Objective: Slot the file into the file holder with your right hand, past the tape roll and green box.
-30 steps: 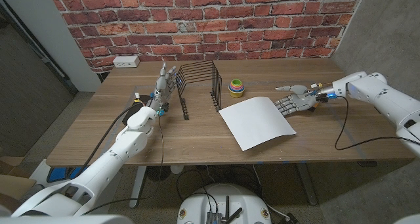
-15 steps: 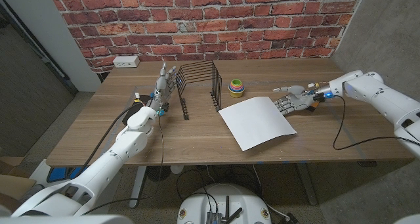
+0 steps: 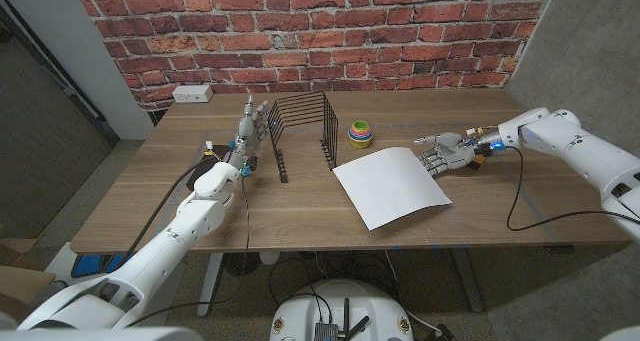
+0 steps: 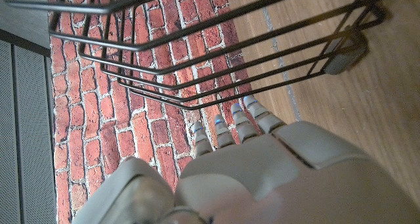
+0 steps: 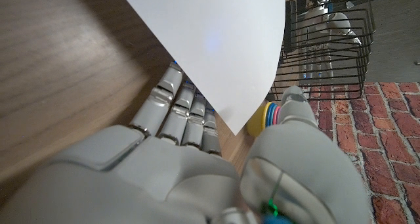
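Observation:
The file, a white sheet (image 3: 390, 186), lies flat on the wooden table (image 3: 300, 211) right of centre. My right hand (image 3: 443, 153) is at its right edge. In the right wrist view its fingers (image 5: 177, 109) reach under the edge of the white sheet (image 5: 216, 46), while the thumb (image 5: 292, 112) stays raised off the paper. The black wire file holder (image 3: 302, 129) stands left of the sheet. A small round roll of yellow, green and pink bands (image 3: 360, 133) sits between holder and right hand. My left hand (image 3: 250, 126) stands beside the holder's left side, fingers up, holding nothing.
A white power strip (image 3: 192, 94) lies at the back left by the brick wall. A black cable (image 3: 520, 196) hangs from my right wrist across the table's right part. In the left wrist view the holder's wires (image 4: 216, 53) run just past my fingertips (image 4: 230, 122).
My right hand has crept a little leftward against the sheet's right edge. The sheet, the holder and my left hand have stayed where they were.

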